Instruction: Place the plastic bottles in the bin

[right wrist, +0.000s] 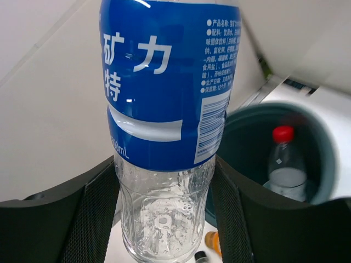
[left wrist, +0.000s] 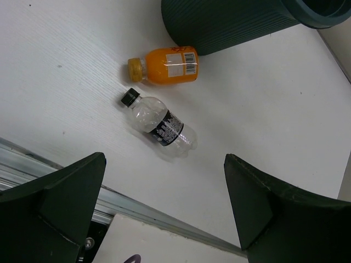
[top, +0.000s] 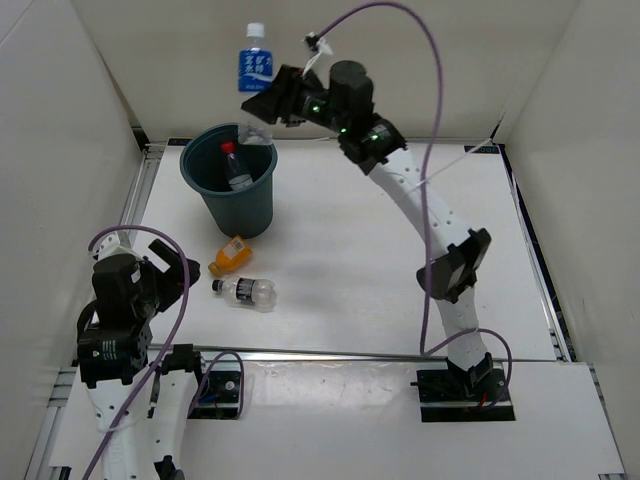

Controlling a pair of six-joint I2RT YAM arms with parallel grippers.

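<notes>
1 in bin (top: pixel 238 212): red-cap bottle (top: pixel 236 168).
Right gripper (top: pixel 263 105): clamps blue-label bottle (top: pixel 256 70).
Left gripper (left wrist: pixel 164 208): apart.
We lack 2: orange bottle (left wrist: pixel 167 64), black-cap bottle (left wrist: pixel 159 123).

Bin (left wrist: pixel 230 24) ribbed matt plastic; blue-label btl (right wrist: pixel 164 109) clear, glossy; table (left wrist: pixel 274 109) matt white.

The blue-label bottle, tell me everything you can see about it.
The blue-label bottle is clear, thin plastic with a pale cap and a blue wrap printed with white characters and a barcode. Its bare lower body is moulded and looks empty apart from droplets. It is upright in the air, with the right gripper shut on that lower body from both sides, beside the bin and higher than its rim. Nothing else touches it.
</notes>
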